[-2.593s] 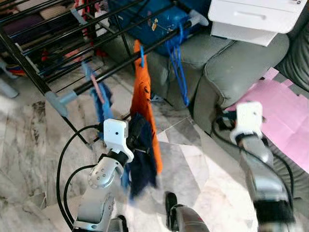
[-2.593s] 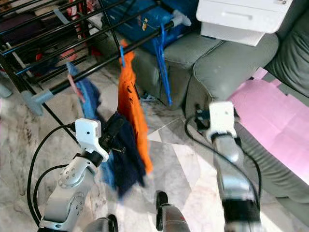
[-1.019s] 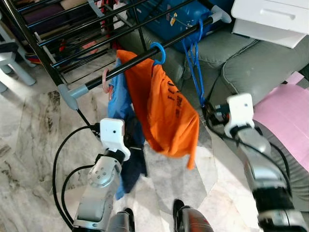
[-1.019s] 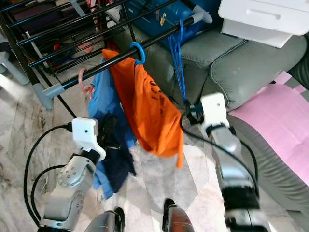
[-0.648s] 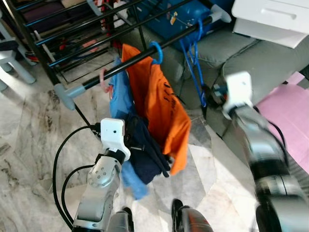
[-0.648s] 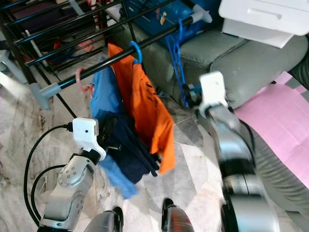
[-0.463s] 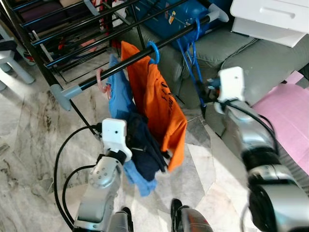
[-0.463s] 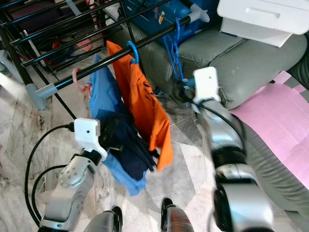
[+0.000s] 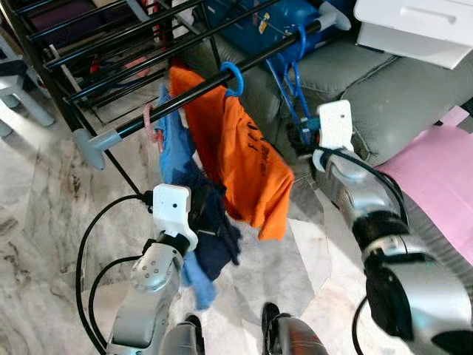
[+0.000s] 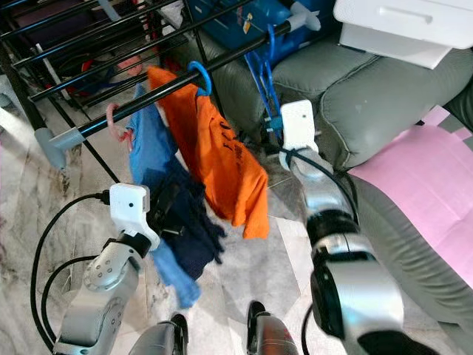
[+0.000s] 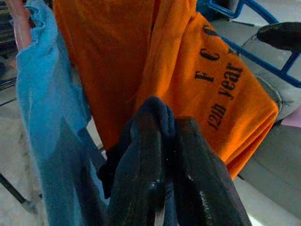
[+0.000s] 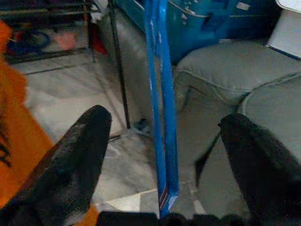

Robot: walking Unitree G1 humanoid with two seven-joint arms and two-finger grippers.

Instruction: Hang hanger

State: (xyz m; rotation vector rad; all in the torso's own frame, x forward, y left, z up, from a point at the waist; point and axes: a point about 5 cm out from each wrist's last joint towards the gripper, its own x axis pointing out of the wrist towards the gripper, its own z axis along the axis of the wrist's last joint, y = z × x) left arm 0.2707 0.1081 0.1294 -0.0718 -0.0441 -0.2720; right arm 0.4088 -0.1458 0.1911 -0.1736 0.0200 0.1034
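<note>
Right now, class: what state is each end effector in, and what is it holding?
Left end effector: shut on the dark garment.
Right end effector: open, fingers either side of the empty blue hanger.

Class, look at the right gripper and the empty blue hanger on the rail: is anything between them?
Nothing visible. The right gripper is open, and the blue hanger hangs in the gap between its fingers, with no cloth or bar in front. The orange shirt hangs off to one side.

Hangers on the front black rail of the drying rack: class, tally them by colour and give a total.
Pink hanger: 1
Blue hanger carrying the orange shirt: 1
Bare blue hanger in front of the open right gripper: 1
Total: 3
</note>
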